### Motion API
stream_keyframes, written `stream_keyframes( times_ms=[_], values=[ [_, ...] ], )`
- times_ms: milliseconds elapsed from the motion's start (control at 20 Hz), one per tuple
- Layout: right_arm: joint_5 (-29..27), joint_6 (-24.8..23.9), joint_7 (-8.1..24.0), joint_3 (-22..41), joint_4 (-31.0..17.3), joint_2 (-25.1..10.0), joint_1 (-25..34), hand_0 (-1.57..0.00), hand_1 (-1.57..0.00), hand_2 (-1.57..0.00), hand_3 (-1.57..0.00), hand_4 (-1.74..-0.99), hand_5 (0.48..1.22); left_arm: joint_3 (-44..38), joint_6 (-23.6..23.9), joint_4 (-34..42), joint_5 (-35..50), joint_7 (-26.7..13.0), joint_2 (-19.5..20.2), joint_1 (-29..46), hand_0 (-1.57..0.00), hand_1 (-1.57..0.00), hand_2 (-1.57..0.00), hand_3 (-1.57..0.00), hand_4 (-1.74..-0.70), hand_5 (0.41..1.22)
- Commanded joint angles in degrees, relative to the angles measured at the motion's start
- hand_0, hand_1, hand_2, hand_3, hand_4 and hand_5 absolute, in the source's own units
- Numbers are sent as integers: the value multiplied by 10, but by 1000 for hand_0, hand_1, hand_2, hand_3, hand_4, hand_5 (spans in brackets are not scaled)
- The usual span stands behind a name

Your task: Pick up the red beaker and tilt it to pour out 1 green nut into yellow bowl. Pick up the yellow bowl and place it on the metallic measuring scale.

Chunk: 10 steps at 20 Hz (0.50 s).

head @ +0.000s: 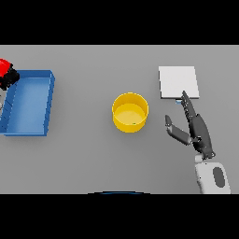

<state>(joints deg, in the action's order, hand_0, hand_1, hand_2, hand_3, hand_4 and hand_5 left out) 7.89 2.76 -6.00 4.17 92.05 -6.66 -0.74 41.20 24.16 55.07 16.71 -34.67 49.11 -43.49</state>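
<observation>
A yellow bowl (130, 112) stands upright at the table's middle, with a tiny green speck inside near its front wall. The metallic scale (178, 82), a pale square plate, lies to the bowl's far right. My right hand (193, 127) rests between them, just right of the bowl and below the scale, open with straight fingers pointing away and the thumb spread toward the bowl. At the far left edge the red beaker (4, 67) shows only partly, with my dark left hand (9, 77) curled round it, above the tray's left corner.
A blue rectangular tray (48, 100) sits at the left side of the table, left of the bowl. Bare grey table lies in front of the bowl and tray.
</observation>
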Motion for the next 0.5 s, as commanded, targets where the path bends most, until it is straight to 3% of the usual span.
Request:
stream_keyframes(
  times_ms=[0, 50, 100, 150, 250, 350, 450],
  values=[
    [2, -2, 3, 1, -2, 1, -1, 1, 1, 1, 1, -1326, 731, 9, -9, 3, 5, -3, 4, -5, -1571, -1571, -1571, -1085, -1368, 847],
    [1, 0, 0, 1, -3, 1, -6, 1, 1, 1, 1, -1327, 730, 15, -11, 20, 11, -2, 10, 4, -1571, -1571, -1571, -935, -1253, 810],
    [4, -2, 0, 2, -1, 1, -8, 1, 1, 1, 1, -1325, 731, 10, -20, 45, 25, -2, 17, 11, -1571, -1520, -1410, -852, -1135, 779],
    [4, -3, 0, 0, -1, -1, -7, 1, 1, 1, 1, -1320, 731, 4, -31, 66, 41, 6, 25, 21, -1437, -1291, -1163, -715, -1046, 757],
    [-1, -1, -3, -1, 2, 0, -8, 1, 1, 1, 1, -1321, 727, -5, -54, 101, 65, 9, 40, 28, -982, -830, -747, -464, -922, 716],
    [0, 0, -3, -1, 1, -2, -9, 1, 1, 1, 1, -1321, 725, 0, -76, 108, 68, 6, 47, 27, -628, -531, -478, -297, -851, 688],
    [2, 0, -3, 1, 0, -1, -10, 1, 1, 1, 1, -1316, 724, 11, -95, 103, 63, -3, 50, 17, -402, -340, -305, -189, -807, 667]
  ],
)
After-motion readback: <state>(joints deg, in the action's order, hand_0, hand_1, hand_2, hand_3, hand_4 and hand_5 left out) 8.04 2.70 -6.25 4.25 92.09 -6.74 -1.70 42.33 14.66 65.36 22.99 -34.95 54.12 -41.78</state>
